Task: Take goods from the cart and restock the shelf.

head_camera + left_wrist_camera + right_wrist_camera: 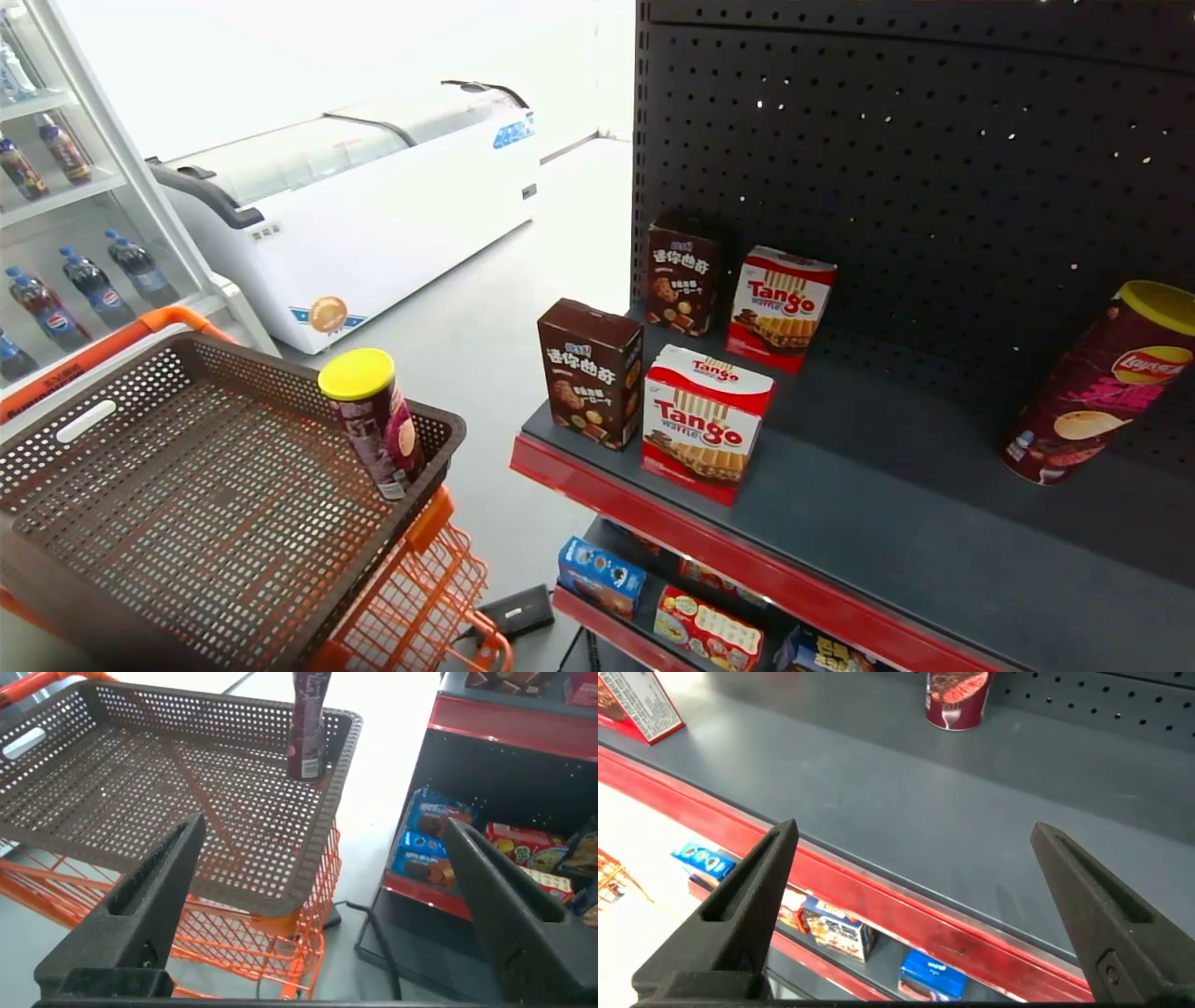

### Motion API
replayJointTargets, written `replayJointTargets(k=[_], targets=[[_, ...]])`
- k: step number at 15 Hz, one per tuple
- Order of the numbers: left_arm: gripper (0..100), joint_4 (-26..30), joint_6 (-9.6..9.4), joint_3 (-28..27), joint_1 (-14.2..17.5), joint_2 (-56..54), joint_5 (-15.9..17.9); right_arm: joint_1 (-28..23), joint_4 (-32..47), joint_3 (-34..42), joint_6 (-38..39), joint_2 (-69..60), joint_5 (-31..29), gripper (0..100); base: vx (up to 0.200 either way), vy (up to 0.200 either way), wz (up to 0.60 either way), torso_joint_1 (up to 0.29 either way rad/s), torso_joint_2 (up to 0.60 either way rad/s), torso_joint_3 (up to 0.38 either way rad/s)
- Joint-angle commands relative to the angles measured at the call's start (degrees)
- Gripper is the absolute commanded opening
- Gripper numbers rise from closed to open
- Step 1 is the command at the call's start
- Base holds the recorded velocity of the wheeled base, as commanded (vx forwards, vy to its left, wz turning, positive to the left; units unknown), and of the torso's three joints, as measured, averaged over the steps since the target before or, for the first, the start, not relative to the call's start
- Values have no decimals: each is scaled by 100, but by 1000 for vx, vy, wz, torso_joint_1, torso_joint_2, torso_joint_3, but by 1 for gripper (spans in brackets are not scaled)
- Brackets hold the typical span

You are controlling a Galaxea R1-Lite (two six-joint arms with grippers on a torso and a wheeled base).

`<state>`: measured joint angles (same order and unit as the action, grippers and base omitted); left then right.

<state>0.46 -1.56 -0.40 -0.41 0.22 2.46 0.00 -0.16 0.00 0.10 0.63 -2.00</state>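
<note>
One can in cart: the yellow-lidded chip can (373, 425) leans in the basket (187, 523) corner nearest the shelf (887, 523), propped by the rim and probably easy to reach.
Left gripper (322, 835): spread wide, holding nothing, aimed at the basket and that can.
Right gripper (915, 833): equally wide, empty, over bare shelf board, likely the restocking spot.
Shelf can (1102, 383): one, backed against the pegboard.
Brown boxes (590, 371): two, front and behind.
Red wafer boxes (705, 420): two, likewise, faces outward for shoppers.
</note>
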Motion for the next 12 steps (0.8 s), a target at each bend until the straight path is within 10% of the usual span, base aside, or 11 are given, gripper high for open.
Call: replayJointTargets(k=[1,4,6,9,12], targets=[[100,-2,-2,-4,-169,312,17,0,-2,0,-1,-2,-2,100,0,0,0,0,0,0],[100,24,68,-1041,-706,1279,105,0,-2,0,-1,-2,-2,100,0,0,0,0,0,0],[100,-187,499,-2087,-890,3063,70,0,-2,0,-1,-2,7,100,0,0,0,0,0,0],[100,-706,393,-2315,-855,4601,-35,0,-2,0,-1,-2,-2,100,0,0,0,0,0,0],[100,-1013,367,-2509,-1119,5779,-1064,0,-2,0,-1,-2,-2,100,0,0,0,0,0,0]])
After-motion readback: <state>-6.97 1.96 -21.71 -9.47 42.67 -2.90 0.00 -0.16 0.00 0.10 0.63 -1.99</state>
